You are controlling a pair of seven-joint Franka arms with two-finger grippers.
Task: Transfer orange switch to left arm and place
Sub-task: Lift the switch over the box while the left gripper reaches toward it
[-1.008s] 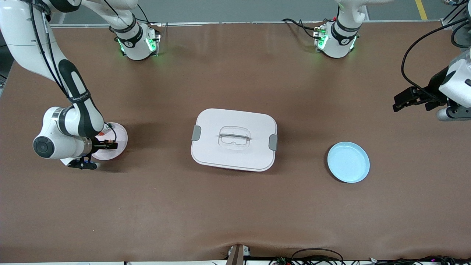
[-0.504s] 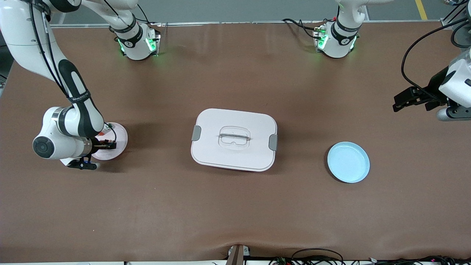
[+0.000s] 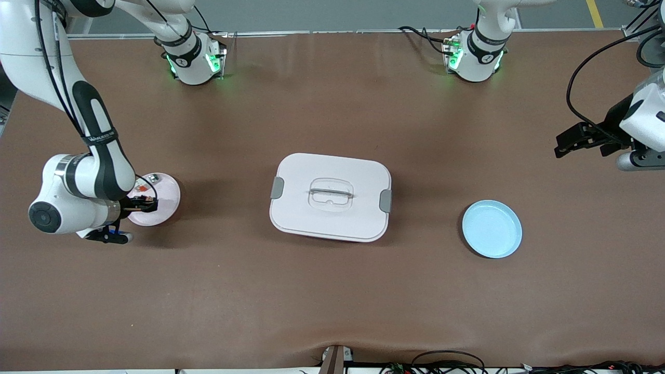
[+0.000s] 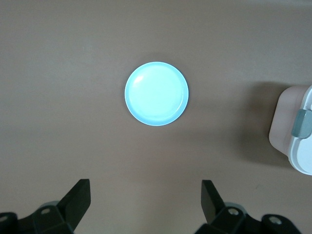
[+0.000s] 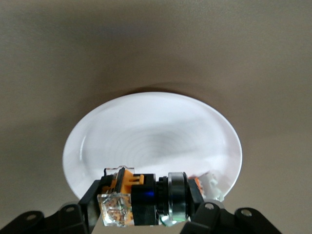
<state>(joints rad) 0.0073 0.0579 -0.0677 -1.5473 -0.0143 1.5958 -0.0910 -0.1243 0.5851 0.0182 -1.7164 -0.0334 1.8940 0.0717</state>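
Brown bench (image 3: 332, 291) runs the whole frame; grey floor strip along the edge where the arm bases stand.

White lidded box (image 3: 330, 197) sits mid-bench, grey latches at both ends, clear handle recessed in the lid.

Pale blue plate (image 3: 492, 229) lies toward the left arm's end, a little nearer the front camera than the box, well apart from it. Pinkish-white plate (image 3: 161, 200) lies toward the right arm's end.

Left gripper (image 4: 146, 200) hangs high over the bench at its own end, fingers spread wide, nothing between them; this arm waits.

Right gripper (image 3: 147, 203) is over the pinkish-white plate, clamped on the orange switch (image 5: 144, 195). Switch lies crosswise between the fingers: orange band, black body, metal ring. Whether it touches the plate, cannot tell.
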